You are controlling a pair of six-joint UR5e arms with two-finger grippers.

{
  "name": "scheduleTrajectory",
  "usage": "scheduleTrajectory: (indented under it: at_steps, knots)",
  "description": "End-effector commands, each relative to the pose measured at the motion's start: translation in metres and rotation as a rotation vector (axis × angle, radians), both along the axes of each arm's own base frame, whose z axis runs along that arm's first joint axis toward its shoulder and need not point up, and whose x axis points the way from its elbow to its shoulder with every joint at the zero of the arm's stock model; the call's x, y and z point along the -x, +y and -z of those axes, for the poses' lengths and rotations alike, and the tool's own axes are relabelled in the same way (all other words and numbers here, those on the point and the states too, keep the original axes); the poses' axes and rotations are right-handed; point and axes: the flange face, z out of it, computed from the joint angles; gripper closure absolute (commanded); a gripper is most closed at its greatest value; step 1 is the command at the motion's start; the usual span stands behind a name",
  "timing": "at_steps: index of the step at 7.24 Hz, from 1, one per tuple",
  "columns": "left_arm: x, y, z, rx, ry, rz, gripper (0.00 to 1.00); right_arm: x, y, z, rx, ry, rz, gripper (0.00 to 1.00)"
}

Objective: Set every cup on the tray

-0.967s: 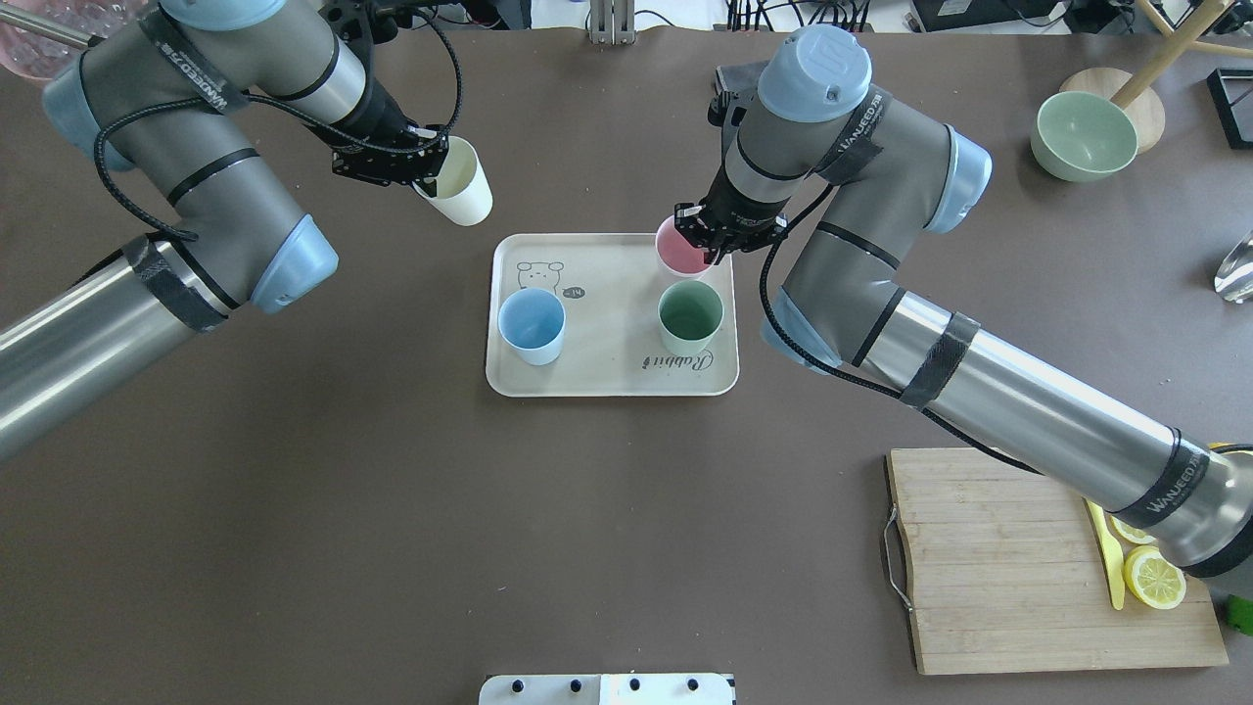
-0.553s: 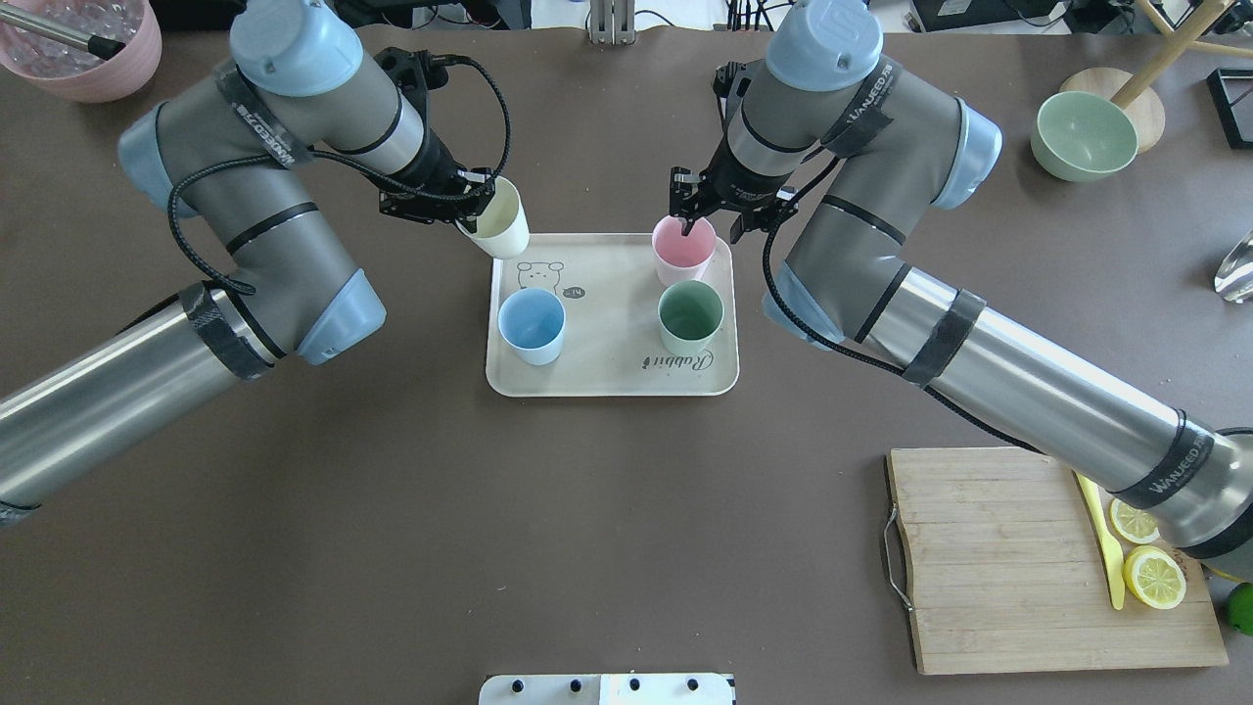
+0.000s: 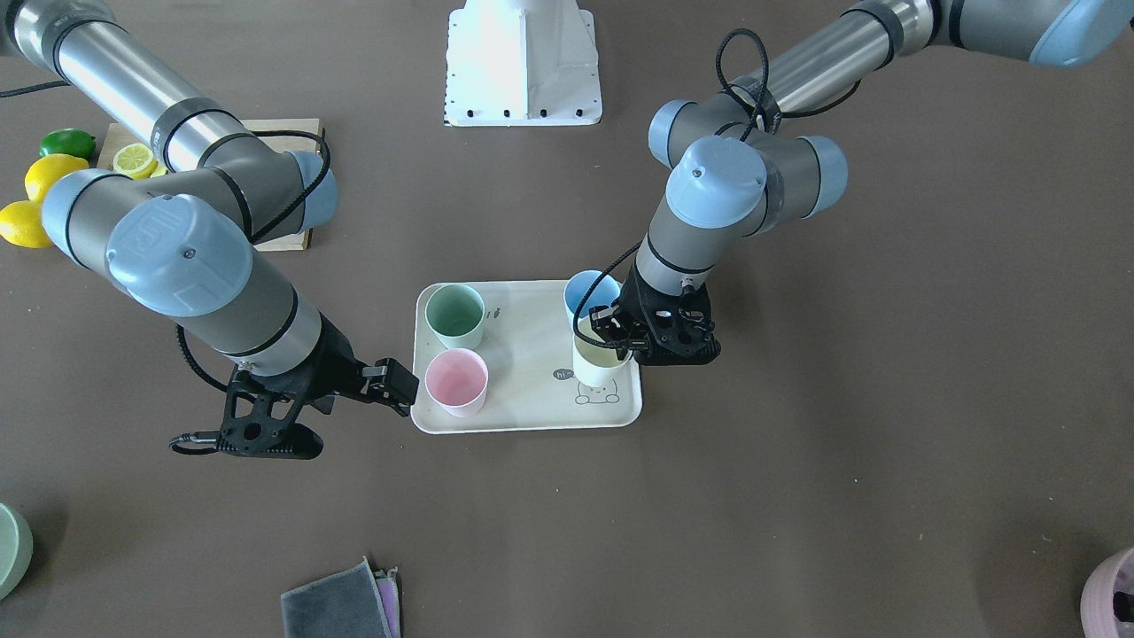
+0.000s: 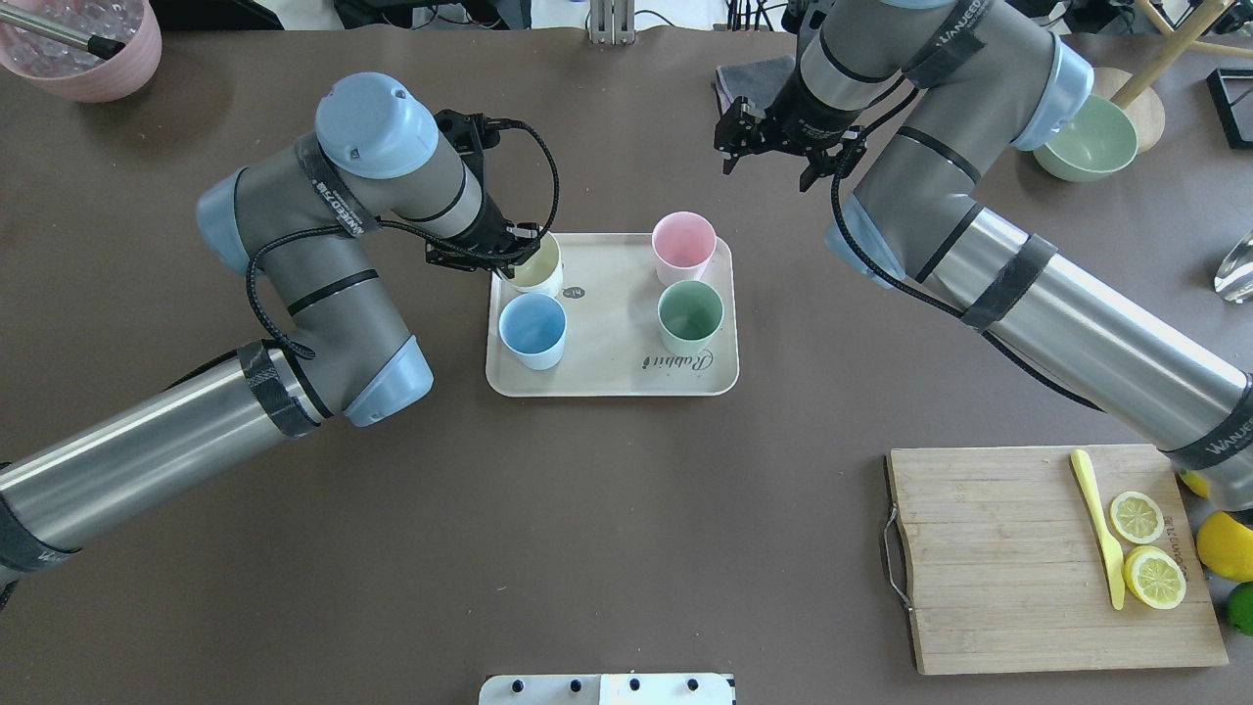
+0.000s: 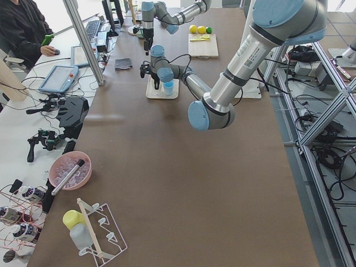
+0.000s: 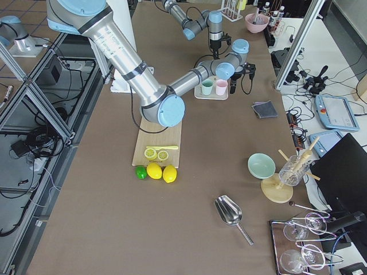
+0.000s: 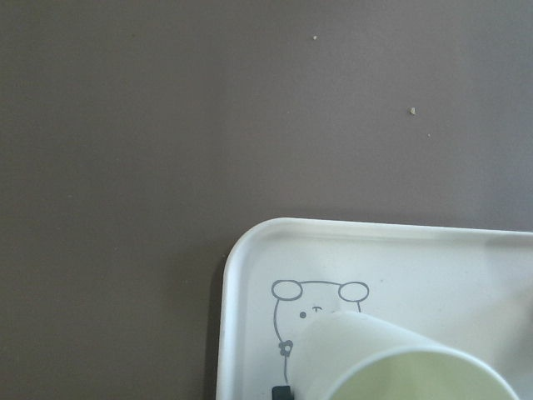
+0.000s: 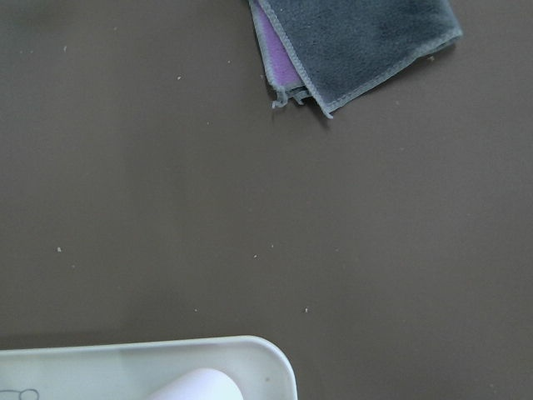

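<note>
The beige Rabbit tray [image 4: 607, 338] lies mid-table. On it stand the pink cup [image 4: 683, 245], the mint green cup [image 4: 690, 315] and the light blue cup [image 4: 533, 328]. My left gripper [image 4: 514, 257] is shut on the cream-yellow cup [image 4: 538, 269], slightly tilted, low over the tray's far left corner by the bunny drawing [image 7: 321, 304]. I cannot tell whether the cup touches the tray. My right gripper [image 4: 771, 168] is open and empty, raised beyond the tray's far right corner, apart from the pink cup.
A wooden cutting board [image 4: 989, 558] with lemon slices and a yellow knife lies front right. A sage bowl [image 4: 1082, 137] is far right and a mauve-pink container [image 4: 83, 49] far left. A grey cloth [image 8: 358, 50] lies beyond the tray.
My left gripper carried the cream-yellow cup right and down to the tray's far left corner. My right gripper let go of the pink cup and moved up and away past the tray.
</note>
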Motion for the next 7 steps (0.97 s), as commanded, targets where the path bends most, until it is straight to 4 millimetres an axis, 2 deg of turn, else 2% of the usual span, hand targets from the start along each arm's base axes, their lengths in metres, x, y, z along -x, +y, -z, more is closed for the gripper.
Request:
scheduleTrajectory:
  at_steps: [1, 2, 3, 4, 5, 6, 7]
  knots:
    - [-0.003, -0.004, -0.003, -0.024, -0.023, 0.026, 0.02, -0.022, -0.004, -0.015, -0.041, 0.014, 0.002, 0.00]
    - [0.003, -0.008, 0.005, -0.052, -0.021, 0.030, 0.02, -0.037, -0.013, -0.016, -0.049, 0.020, -0.018, 0.00]
    - [0.036, -0.035, 0.008, -0.090, -0.024, 0.048, 0.02, -0.060, -0.023, -0.026, -0.090, 0.032, -0.008, 0.00]
    - [0.071, -0.058, 0.007, -0.149, -0.034, 0.033, 0.02, -0.073, -0.013, -0.053, -0.122, 0.067, -0.012, 0.00]
    - [0.110, -0.073, -0.012, -0.179, -0.049, 0.056, 0.02, -0.088, -0.018, -0.069, -0.133, 0.088, -0.025, 0.00]
    - [0.159, -0.058, -0.039, -0.279, -0.066, 0.048, 0.02, -0.120, -0.027, -0.083, -0.123, 0.100, -0.056, 0.00]
    - [0.235, -0.086, -0.056, -0.387, -0.139, 0.045, 0.02, -0.158, -0.031, -0.114, -0.117, 0.132, -0.062, 0.00]
